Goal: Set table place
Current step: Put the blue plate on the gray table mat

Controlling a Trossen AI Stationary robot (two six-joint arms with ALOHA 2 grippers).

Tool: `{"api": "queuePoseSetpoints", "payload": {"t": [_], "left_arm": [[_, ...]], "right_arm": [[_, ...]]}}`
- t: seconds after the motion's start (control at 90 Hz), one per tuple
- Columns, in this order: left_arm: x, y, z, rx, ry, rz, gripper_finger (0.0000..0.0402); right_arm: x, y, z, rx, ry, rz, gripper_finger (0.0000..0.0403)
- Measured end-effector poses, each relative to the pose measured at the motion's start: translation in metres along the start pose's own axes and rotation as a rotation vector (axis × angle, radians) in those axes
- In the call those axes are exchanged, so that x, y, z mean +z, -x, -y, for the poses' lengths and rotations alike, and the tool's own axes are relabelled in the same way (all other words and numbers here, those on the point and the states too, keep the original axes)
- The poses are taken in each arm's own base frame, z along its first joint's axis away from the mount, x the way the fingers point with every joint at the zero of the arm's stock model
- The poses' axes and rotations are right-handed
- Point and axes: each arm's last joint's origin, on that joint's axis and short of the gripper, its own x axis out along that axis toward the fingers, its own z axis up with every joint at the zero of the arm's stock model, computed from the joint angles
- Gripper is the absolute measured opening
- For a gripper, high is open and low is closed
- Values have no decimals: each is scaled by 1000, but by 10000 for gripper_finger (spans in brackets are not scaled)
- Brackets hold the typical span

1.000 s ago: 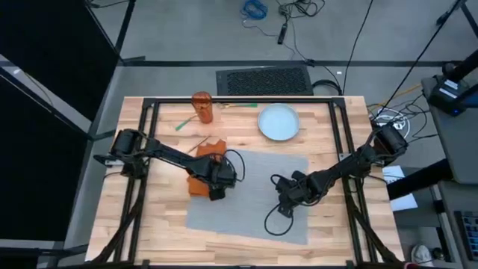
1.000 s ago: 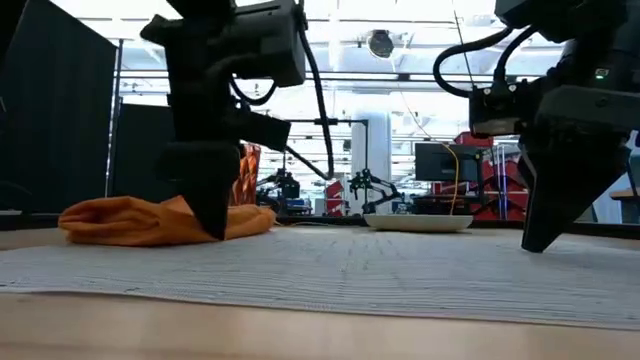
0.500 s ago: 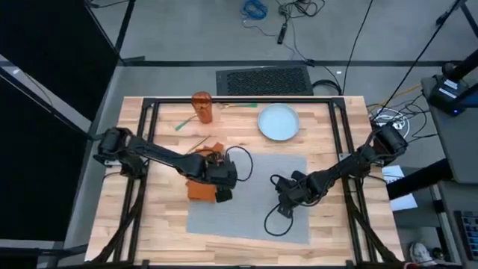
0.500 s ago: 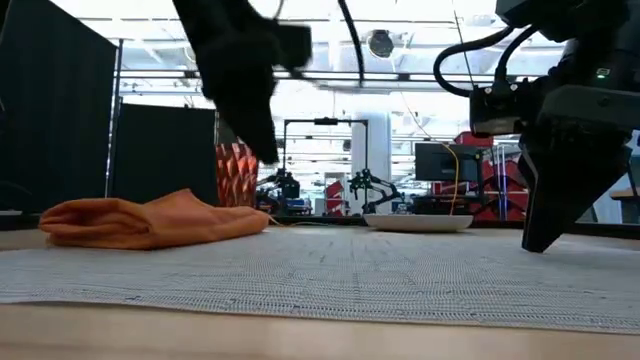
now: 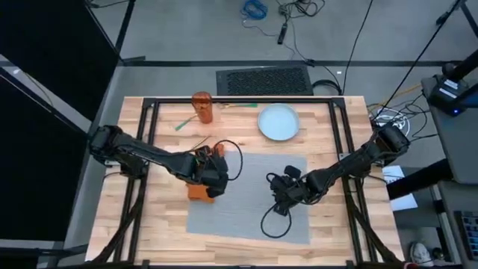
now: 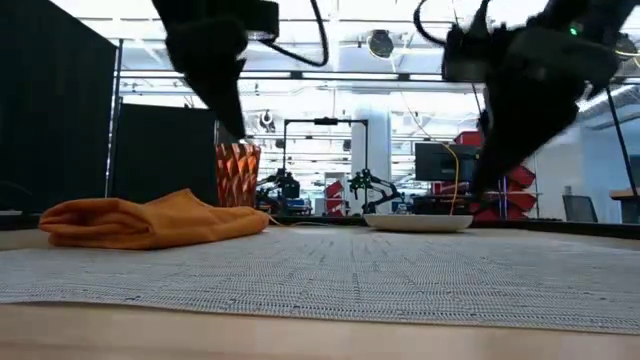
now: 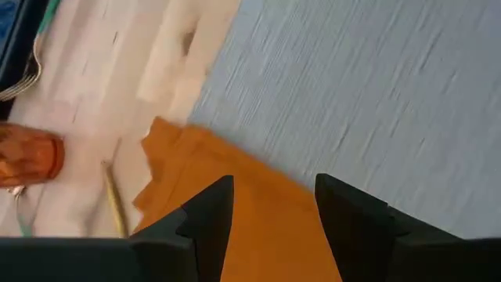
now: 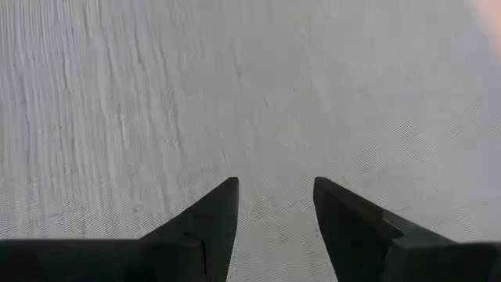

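The grey woven place mat (image 5: 250, 198) lies flat on the wooden table (image 5: 336, 224). An orange napkin (image 6: 150, 220) lies crumpled on the mat's left edge, partly on the wood. My left gripper (image 7: 274, 188) hovers open above the napkin (image 7: 258, 211), clear of it, and shows in the high view (image 5: 210, 179) over the mat's left edge. My right gripper (image 8: 275, 188) hangs open over the bare mat (image 8: 235, 94), a little right of its middle (image 5: 278, 194), and touches nothing.
A pale round plate (image 5: 278, 122) sits on the wood beyond the mat's far edge. An orange ribbed cup (image 5: 202, 107) stands at the far left, with thin sticks (image 5: 196, 142) near it. A black frame (image 5: 239, 101) runs around the tabletop.
My left gripper has risen from the napkin, where its fingers stood a second ago, and now hangs well above it. The napkin has settled lower and spread a little toward the table's left edge. My right gripper has lifted off the mat and shifted slightly toward the table's left.
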Motion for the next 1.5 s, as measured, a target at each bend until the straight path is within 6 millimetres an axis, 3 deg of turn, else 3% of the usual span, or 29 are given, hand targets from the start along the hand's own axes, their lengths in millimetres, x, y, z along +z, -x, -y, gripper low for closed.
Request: {"api": "queuePoseSetpoints", "payload": {"t": [0.122, 0.333, 0.667, 0.811, 0.944, 1.222, 1.5], "left_arm": [[-6, -1, -11, 146, -35, -33, 169], [-1, 5, -23, 178, -30, -49, 169], [37, 74, -47, 184, -35, 210, 169], [46, 98, -60, 198, -23, 302, 169], [51, 104, -65, 199, -4, 324, 169], [58, 105, -66, 218, -127, 355, 169], [71, 110, -65, 196, -48, 475, 169]], "right_arm": [[9, 4, 2, -84, 80, 77, 153], [18, 1, 11, -154, 176, 102, 153], [39, -4, 21, -140, 151, 192, 153], [52, -4, 20, -122, 235, 285, 153], [62, -2, 18, -97, 231, 378, 153], [70, 2, 14, -57, 180, 468, 153], [74, 4, 12, -37, 159, 510, 153]]}}
